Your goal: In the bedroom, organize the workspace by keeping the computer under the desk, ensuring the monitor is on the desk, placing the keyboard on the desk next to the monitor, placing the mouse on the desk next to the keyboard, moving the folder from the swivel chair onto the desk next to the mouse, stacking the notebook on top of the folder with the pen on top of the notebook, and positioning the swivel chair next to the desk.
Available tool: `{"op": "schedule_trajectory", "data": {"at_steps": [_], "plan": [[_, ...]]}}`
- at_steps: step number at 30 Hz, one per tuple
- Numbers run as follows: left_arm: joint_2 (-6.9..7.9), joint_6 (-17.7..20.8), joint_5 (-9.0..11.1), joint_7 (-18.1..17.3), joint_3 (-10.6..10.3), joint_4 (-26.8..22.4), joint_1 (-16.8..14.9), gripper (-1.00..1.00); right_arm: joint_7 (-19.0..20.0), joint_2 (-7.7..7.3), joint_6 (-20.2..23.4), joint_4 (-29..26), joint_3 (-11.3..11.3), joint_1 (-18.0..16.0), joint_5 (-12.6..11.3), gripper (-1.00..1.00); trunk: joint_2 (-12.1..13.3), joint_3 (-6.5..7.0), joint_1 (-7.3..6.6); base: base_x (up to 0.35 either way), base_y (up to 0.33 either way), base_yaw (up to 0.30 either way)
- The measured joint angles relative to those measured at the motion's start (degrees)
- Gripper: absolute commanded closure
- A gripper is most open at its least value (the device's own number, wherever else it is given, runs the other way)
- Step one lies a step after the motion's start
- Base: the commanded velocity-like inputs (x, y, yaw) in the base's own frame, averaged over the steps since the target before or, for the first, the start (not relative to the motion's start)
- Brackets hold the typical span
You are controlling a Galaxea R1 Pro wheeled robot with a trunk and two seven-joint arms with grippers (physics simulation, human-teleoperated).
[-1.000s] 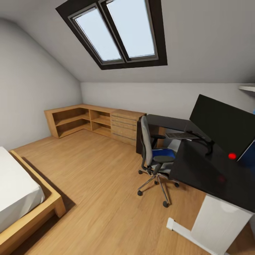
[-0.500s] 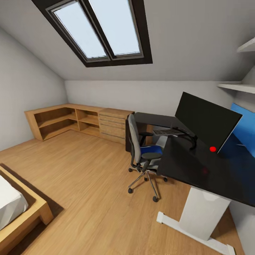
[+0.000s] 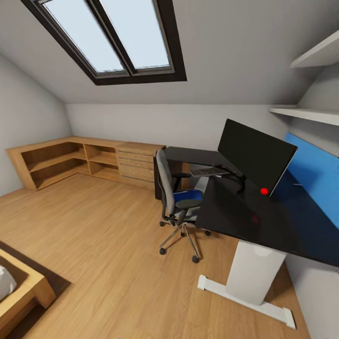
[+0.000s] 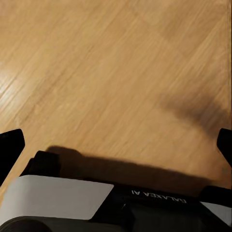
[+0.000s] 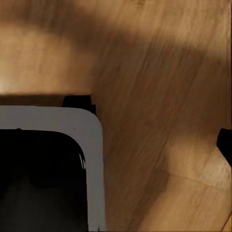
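Observation:
In the head view the black desk fills the right side, with white legs and a blue back panel. The black monitor stands on it, a red dot at its lower corner. Beyond the monitor's stand the dark keyboard lies on the desktop. The grey swivel chair stands at the desk's near edge, with the blue folder on its seat. A pale patch under the desk behind the chair is too hidden to name. My left gripper is open above bare floor. One fingertip of my right gripper shows, spread wide over the floor.
Low light-wood shelf and drawer units line the far wall and left corner. A bed corner sits at lower left. White wall shelves hang above the desk. A skylight is set in the sloped ceiling. Wooden floor lies between me and the chair.
The whole head picture has shifted left, so the camera has turned right. More of the desk and wall shelves shows now, and less of the bed. Nothing in the room has moved.

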Motion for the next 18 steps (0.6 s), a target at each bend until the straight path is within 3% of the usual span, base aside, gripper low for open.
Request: {"op": "schedule_trajectory", "data": {"at_steps": [3,6,11,18], "plan": [[-0.02,1.5,0.2,0.1,0.2,-5.0,-0.6,-1.0,0.7,-1.65,0.7,-6.0,-0.1,-0.2,-3.5,-1.0,0.0,-0.13,0.0,0.0,0.0,-0.031],[-0.02,3.4,0.2,0.1,1.2,-7.9,-0.7,-1.0,1.0,-2.17,1.7,-10.5,-0.1,-0.1,-4.6,-1.0,0.0,-0.18,0.0,0.0,0.0,-0.009],[0.17,4.5,0.2,0.1,2.0,-10.0,-1.0,-1.0,1.3,-2.88,2.3,-18.3,-0.1,0.2,-5.2,-1.0,0.0,-0.2,0.0,0.0,0.0,-0.003],[0.06,8.1,0.2,0.1,2.2,-15.1,-2.2,-1.0,1.2,-2.42,2.5,-24.7,0.1,-0.2,-5.4,-1.0,0.0,-0.2,0.0,0.0,0.0,0.0]]}}
